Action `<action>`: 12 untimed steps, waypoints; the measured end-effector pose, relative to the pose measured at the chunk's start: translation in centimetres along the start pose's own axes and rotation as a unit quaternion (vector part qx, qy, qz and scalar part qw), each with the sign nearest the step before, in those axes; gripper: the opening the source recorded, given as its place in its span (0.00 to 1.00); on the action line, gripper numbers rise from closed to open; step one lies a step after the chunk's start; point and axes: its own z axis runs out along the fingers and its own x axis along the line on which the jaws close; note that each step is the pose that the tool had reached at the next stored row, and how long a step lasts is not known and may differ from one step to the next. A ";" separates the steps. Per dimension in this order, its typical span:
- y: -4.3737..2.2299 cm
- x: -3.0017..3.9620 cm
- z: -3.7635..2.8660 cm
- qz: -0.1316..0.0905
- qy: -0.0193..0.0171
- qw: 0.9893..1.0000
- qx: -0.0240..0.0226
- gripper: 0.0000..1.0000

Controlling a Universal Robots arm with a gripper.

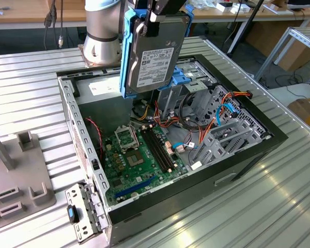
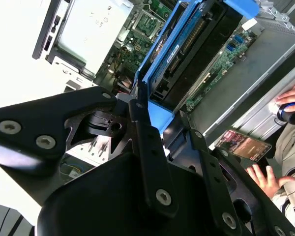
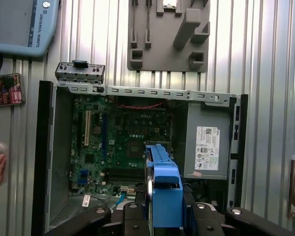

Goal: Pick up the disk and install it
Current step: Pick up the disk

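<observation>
Ribbed aluminium tabletop [image 1: 258, 212] carries an opened desktop computer case [image 1: 237, 173] lying on its side, and the disk [image 1: 155, 57] hangs above it, lifted clear of the chassis. It is a grey hard drive with a white label, clipped in a bright blue carrier, held on edge with the label toward the exterior camera. The gripper [image 1: 152, 23] pinches its top edge – the black fingers are closed on the carrier, one on each flat side, as both wrist views show [image 2: 162, 123] [image 3: 164, 211]. In the first wrist view the disk [image 3: 164, 182] sits over the edge of the green motherboard [image 3: 123, 142], just beside the grey power supply [image 3: 206, 147] with its own white label. In the exterior view the power supply [image 1: 101, 88] lies behind the disk's lower end, and a blue latch [image 1: 181, 80] on the metal drive cage shows just to the exterior view's right of it. Orange, red and blue cables [image 1: 225, 111] loop across the cage side of the case. Outside the case, a small metal bracket [image 1: 80, 212] with a dark knob rests against its near corner, and a grey moulded fixture [image 1: 15, 170] lies farther to the exterior view's left. A person's hand [image 2: 263, 179] rests left of the case in the first wrist view – beside it, a phone [image 2: 243, 145].
</observation>
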 end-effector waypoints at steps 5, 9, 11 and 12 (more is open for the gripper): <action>0.10 2.26 -0.02 0.000 0.000 1.000 0.000 0.36; 0.20 4.74 -0.04 0.000 0.000 1.000 0.000 0.36; 0.26 6.25 -0.05 0.000 0.000 1.000 0.000 0.36; 0.27 6.42 -0.04 0.000 0.000 1.000 0.000 0.36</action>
